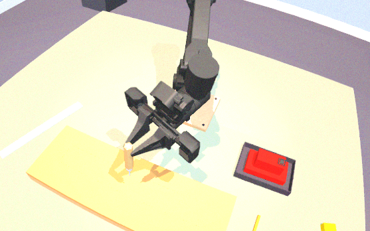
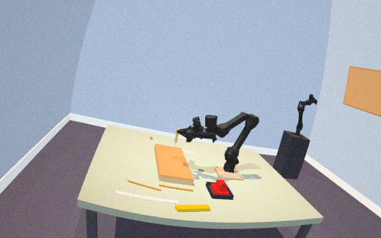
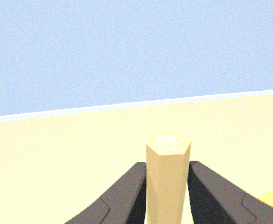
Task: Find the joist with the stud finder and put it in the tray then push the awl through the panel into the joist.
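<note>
My gripper [image 1: 129, 149] [image 2: 178, 130] [image 3: 167, 167] is shut on the awl's wooden handle, near its top. The awl [image 1: 129, 159] [image 2: 176, 136] [image 3: 166, 187] hangs roughly upright with its metal tip down, in the air; its tip is out of sight in the wrist view. The floor panel [image 1: 95, 176] [image 2: 174, 165] is a long yellow-orange slab, and in the top view the awl appears over its back edge. The red stud finder [image 1: 266, 167] [image 2: 219, 188] lies in the dark tray [image 1: 240, 162] [image 2: 230, 197]. The joist is hidden.
A white strip [image 1: 40, 129] [image 2: 190, 152] lies behind the panel. Another white strip [image 2: 146, 197], two thin orange sticks [image 2: 143, 184] [image 2: 176, 188] and a yellow block [image 2: 193, 208] lie toward the front. A small orange cube [image 2: 151, 138] lies at the back left.
</note>
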### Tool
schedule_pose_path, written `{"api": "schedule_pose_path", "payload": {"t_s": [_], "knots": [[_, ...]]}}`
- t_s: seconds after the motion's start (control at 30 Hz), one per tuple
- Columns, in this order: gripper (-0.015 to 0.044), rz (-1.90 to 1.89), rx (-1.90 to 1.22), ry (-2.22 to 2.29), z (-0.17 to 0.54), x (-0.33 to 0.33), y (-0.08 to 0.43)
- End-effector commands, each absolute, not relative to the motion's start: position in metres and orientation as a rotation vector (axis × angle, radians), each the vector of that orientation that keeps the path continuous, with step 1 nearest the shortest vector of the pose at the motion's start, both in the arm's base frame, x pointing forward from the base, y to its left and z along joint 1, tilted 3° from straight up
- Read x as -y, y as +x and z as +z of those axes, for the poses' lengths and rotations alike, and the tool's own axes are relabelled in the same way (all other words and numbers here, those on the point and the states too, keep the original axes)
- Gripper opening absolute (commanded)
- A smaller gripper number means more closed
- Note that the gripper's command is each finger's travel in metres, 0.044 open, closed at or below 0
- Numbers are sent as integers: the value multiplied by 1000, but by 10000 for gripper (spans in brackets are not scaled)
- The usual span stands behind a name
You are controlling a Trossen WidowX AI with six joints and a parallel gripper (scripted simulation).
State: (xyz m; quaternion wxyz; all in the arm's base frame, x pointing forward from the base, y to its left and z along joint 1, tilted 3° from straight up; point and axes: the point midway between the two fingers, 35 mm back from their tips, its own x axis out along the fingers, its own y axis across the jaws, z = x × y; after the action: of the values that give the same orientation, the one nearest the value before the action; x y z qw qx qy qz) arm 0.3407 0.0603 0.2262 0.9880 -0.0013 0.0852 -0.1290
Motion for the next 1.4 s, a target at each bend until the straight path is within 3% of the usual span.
{"api": "schedule_pose_path", "payload": {"t_s": [0.0,0.5,1.37], "knots": [[0,-176,-169,1,221,-89,339],[0,102,-146,59,216,-181,315],[0,105,-146,60,204,-183,316]]}}
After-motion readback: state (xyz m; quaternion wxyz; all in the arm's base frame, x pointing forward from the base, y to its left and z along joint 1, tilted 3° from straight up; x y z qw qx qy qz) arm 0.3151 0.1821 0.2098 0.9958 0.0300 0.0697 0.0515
